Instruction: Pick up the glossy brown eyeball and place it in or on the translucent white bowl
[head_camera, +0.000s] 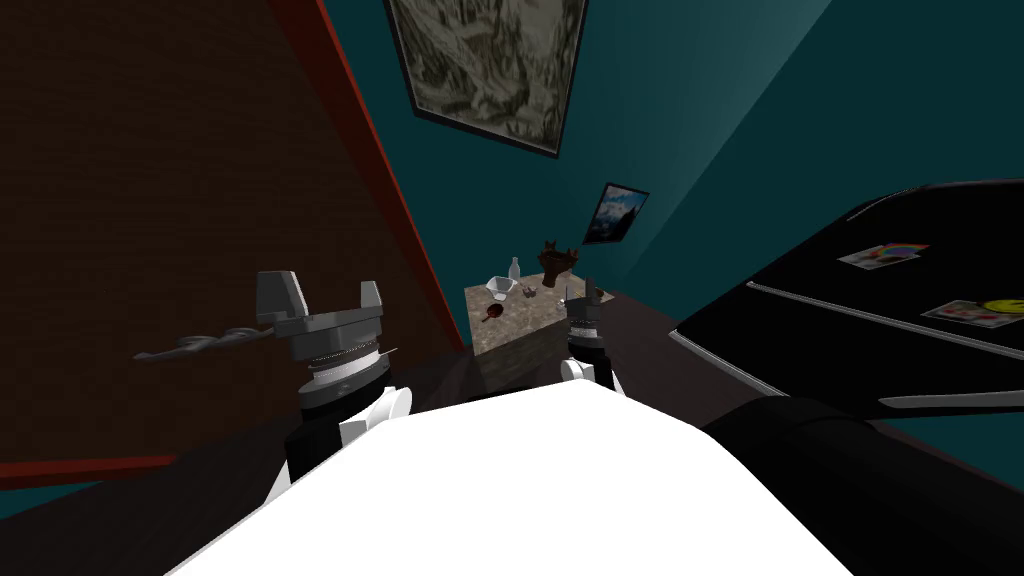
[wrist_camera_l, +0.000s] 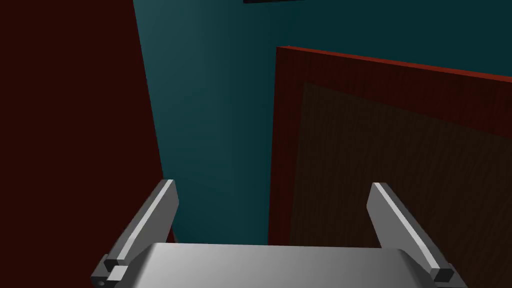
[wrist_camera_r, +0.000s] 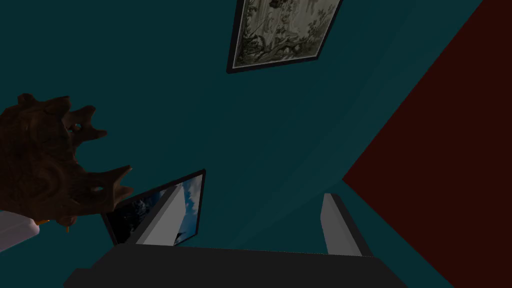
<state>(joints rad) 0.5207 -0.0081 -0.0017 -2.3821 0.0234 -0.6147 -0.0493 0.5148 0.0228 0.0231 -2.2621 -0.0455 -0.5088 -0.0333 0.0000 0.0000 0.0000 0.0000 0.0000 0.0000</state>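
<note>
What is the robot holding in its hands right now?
Nothing. The left gripper and the right gripper are both open, with nothing between their fingers.

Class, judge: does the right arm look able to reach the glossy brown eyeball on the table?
Probably yes: the open right gripper is beside the speckled stone table, bare top between it and the brown eyeball, though aimed upward.

left gripper (head_camera: 324, 292) raised, fingers spread | right gripper (head_camera: 584, 293) forward, fingers apparently spread

Far on the surface (head_camera: 530, 320), a reddish-brown speck (head_camera: 489, 316) too small for me to name; a spiky brown carving (wrist_camera_r: 40, 160) is cropped at the edge.
</note>
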